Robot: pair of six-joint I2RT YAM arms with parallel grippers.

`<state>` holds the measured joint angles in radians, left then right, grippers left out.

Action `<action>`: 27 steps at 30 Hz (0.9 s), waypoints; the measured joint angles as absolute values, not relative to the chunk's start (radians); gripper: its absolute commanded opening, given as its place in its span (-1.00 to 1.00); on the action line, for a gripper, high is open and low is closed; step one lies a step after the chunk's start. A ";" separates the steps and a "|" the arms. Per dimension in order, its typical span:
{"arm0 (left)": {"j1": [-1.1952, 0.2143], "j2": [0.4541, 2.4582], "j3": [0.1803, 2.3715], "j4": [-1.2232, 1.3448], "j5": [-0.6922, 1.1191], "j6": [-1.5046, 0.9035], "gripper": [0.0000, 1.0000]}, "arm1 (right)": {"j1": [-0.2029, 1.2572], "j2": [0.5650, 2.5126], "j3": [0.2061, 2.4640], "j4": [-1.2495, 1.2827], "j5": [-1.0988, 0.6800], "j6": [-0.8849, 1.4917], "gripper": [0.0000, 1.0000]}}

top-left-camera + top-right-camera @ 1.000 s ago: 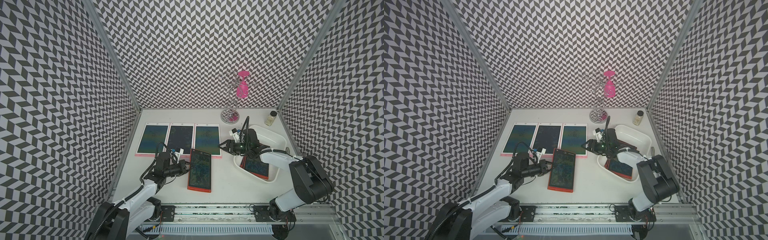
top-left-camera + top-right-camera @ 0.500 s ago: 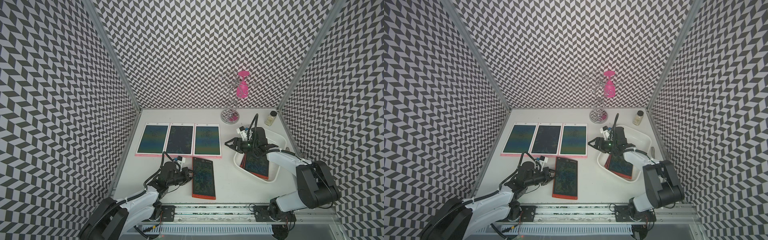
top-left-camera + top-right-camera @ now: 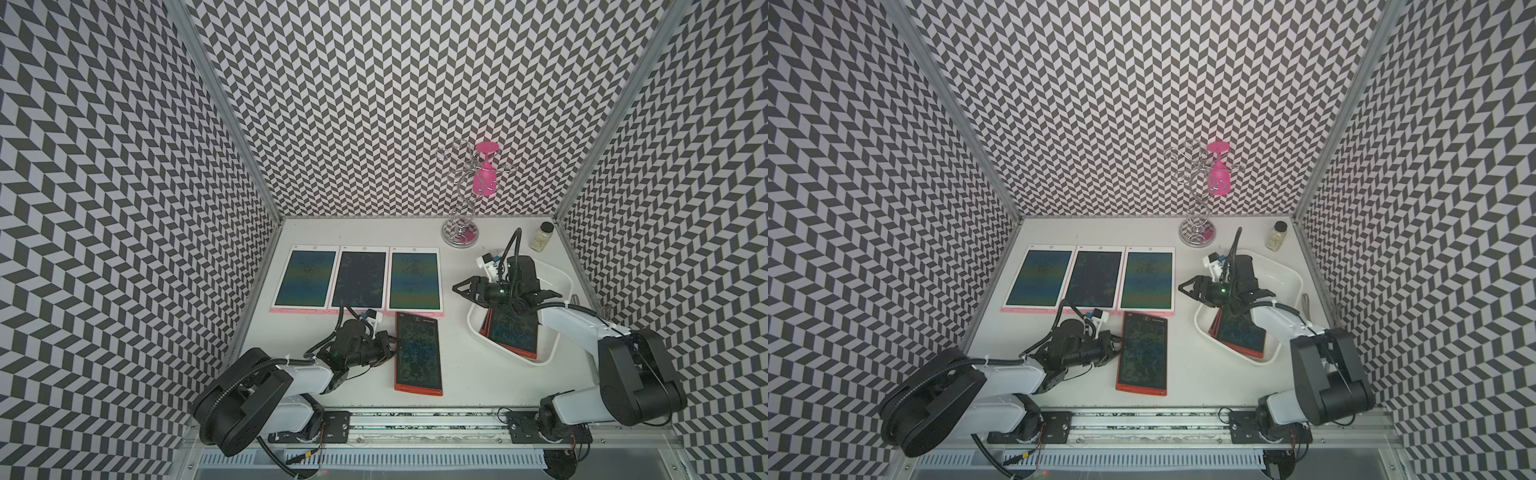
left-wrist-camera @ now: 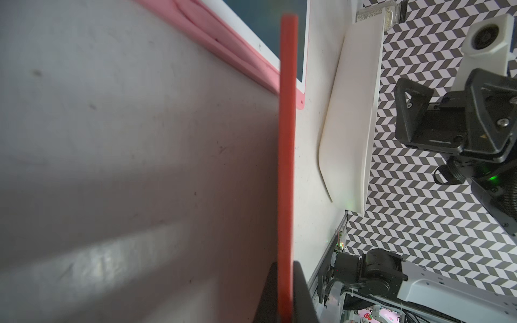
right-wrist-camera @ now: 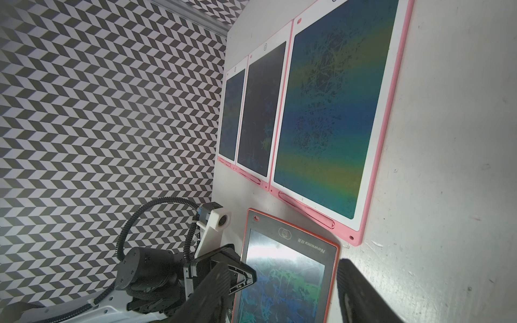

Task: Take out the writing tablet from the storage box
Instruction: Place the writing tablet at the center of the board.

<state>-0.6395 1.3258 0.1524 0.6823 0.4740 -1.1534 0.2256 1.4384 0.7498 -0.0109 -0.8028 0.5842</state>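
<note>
1. While the left gripper [image 3: 390, 345] is clamped on the left long edge of a red tablet [image 3: 417, 353], that tablet is outside the box, near the front of the table [image 3: 478, 386], held tilted just above it; left wrist view shows its red edge pinched between the two jaws
2. Right side, further back: white box [image 3: 555, 282] on the table, angled, stack of red tablets [image 3: 511, 328] in its near end; at least two, exact count cannot tell
3. Right gripper [image 3: 465, 288] hangs above the box's left rim, pointing toward the middle of the table, jaws apart, nothing between them; right wrist view shows both fingers [image 5: 215, 290] spread partway
4. Behind the free red tablet: three pink tablets [image 3: 359, 280] in a row, side by side, screens up; the red one's far end is just beside the rightmost pink one
5. Back of table: wire rack [image 3: 460, 237] with a pink glass [image 3: 484, 178] hung upside down on it, small jar [image 3: 541, 237] in the right corner
</note>
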 measured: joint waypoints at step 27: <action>-0.642 1.538 0.225 0.842 0.459 -1.164 -1.00 | 0.180 1.399 0.743 -0.084 -0.826 0.527 0.23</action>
<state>-0.6418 1.5379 0.2249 0.8417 0.4595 -1.1641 0.1802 1.3994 0.7429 -0.0841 -0.8265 0.5270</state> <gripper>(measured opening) 0.055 0.615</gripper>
